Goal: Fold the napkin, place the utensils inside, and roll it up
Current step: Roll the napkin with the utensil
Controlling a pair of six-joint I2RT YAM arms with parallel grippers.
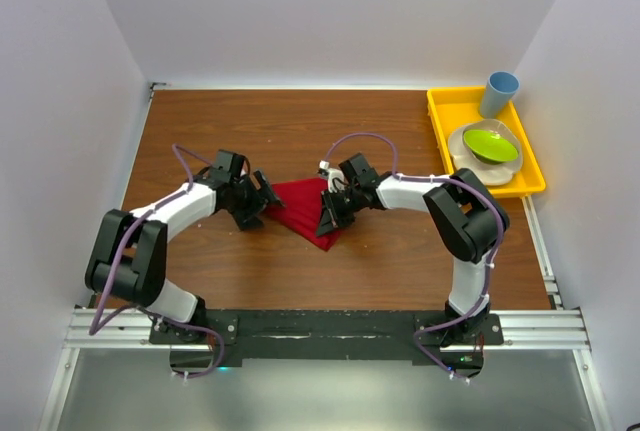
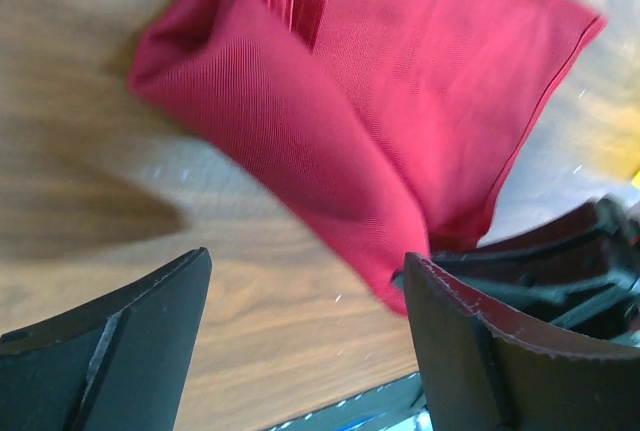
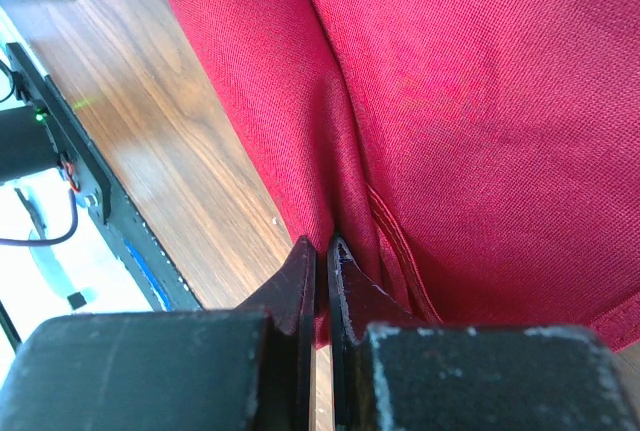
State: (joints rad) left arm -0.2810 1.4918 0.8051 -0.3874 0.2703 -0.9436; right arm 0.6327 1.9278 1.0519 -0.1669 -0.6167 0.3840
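Napkin [image 1: 300, 206] lies loosely folded mid-bench, far from all edges, right gripper [image 3: 325, 251] jaws pinched tight on a thin fold, left gripper [image 2: 305, 271] jaws wide and empty; risk: the slick cloth slips from the pinch and the fold springs open.

1 red napkin [image 1: 298, 207], 1 yellow tray [image 1: 437, 116], 1 blue cup [image 1: 499, 93], 1 green bowl [image 1: 490, 143], 1 plate [image 1: 464, 157].

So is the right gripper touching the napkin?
Touching. The right wrist view shows the right gripper pinched shut on a fold of the napkin.
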